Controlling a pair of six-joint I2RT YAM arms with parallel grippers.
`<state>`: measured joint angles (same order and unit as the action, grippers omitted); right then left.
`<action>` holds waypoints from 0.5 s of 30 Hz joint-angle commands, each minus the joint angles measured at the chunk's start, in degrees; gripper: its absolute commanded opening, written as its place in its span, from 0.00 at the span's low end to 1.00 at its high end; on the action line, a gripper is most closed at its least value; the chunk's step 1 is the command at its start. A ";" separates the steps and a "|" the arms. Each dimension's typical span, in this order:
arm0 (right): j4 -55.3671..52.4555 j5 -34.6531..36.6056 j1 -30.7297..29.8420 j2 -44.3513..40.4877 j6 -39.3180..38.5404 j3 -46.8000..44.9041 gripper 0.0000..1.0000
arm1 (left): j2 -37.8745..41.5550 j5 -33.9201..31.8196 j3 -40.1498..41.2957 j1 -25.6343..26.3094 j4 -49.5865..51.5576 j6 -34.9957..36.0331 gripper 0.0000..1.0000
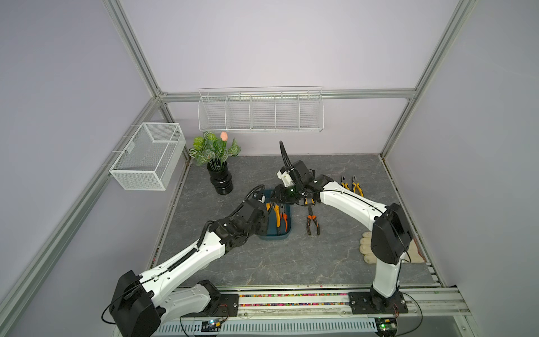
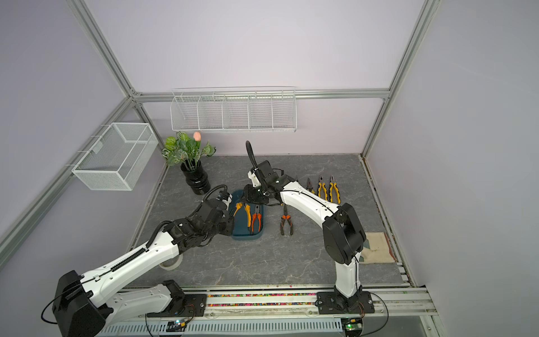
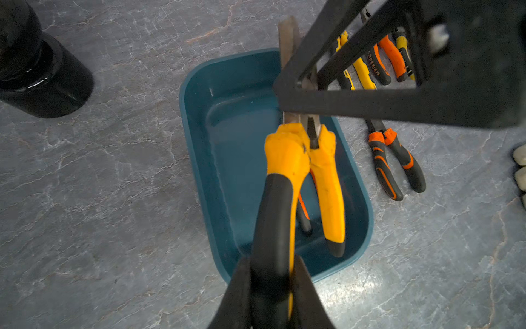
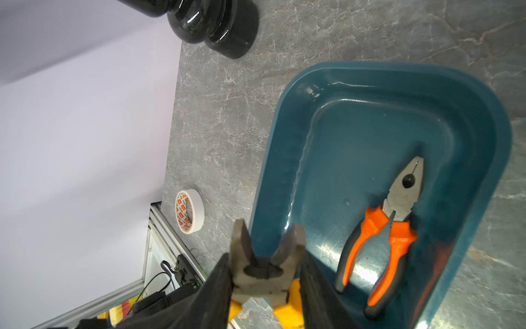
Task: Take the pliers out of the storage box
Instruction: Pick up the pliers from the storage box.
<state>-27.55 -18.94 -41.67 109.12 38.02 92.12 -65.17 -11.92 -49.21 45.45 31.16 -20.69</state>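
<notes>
Top views: one smooth teal plastic storage box (image 1: 273,237) with rounded corners sits on the grey veined table (image 1: 262,262). One long-nose pliers (image 2: 286,224) with orange-black grips lies on the table just beside it.

Left wrist: left gripper (image 3: 270,265) is clamped on one black-ended handle of the yellow-handled pliers (image 3: 287,159), held over the box.

Right wrist: right gripper (image 4: 266,256) fingers are closing on both sides of that tool's dull steel head. One orange-handled combination pliers (image 4: 381,236) lies flat inside the box.
</notes>
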 commanded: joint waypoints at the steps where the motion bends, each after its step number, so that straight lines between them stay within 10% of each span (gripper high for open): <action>1: -0.32 0.26 -0.69 1.16 0.08 1.14 0.33 | 0.29 -0.25 -2.29 0.34 -3.60 0.30 0.00; 10: -0.22 -0.22 -0.87 1.75 0.44 1.93 0.20 | 0.31 -0.11 -2.32 0.39 -3.80 0.30 0.00; 15: -0.31 0.09 -1.09 2.48 0.50 2.49 0.32 | 0.47 -0.16 -2.21 0.58 -3.78 0.30 0.00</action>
<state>-27.42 -19.29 -41.85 109.84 40.45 93.78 -65.32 -12.43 -49.21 45.45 31.53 -20.93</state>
